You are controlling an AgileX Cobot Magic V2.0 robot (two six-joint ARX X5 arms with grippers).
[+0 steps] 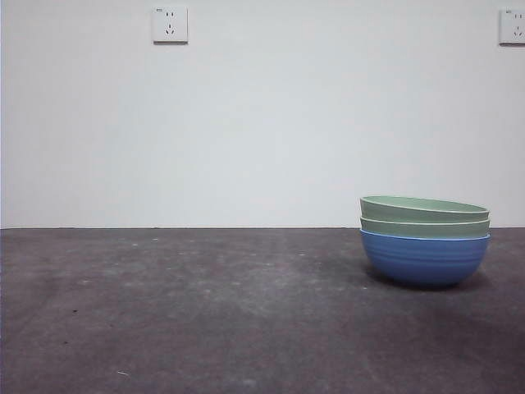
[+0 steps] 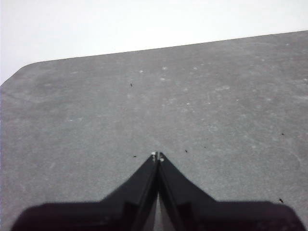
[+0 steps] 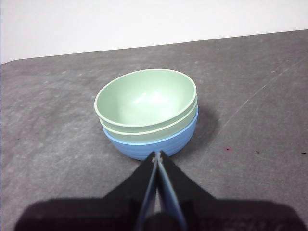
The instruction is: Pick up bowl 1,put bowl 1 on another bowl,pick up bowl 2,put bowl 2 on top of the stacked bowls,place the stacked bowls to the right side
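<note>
Both grippers, left (image 2: 157,156) and right (image 3: 157,155), with fingers pressed together, holding nothing.

There are three bowls: one blue bowl (image 1: 424,259) and two green bowls (image 1: 424,208). Two wall sockets (image 1: 170,25).

You face a plain white wall (image 1: 262,131), matte, evenly lit, without shadows or marks. Two white sockets sit high on it: one socket (image 1: 170,25) left of centre, a second socket (image 1: 513,26) cut by the right edge. Below, you see a dark grey table (image 1: 205,312), its surface mottled with pale scuffs and small specks, meeting the wall along a straight level line. From the left wrist view you find a rounded table corner (image 2: 21,72). Light is soft and diffuse throughout.
</note>
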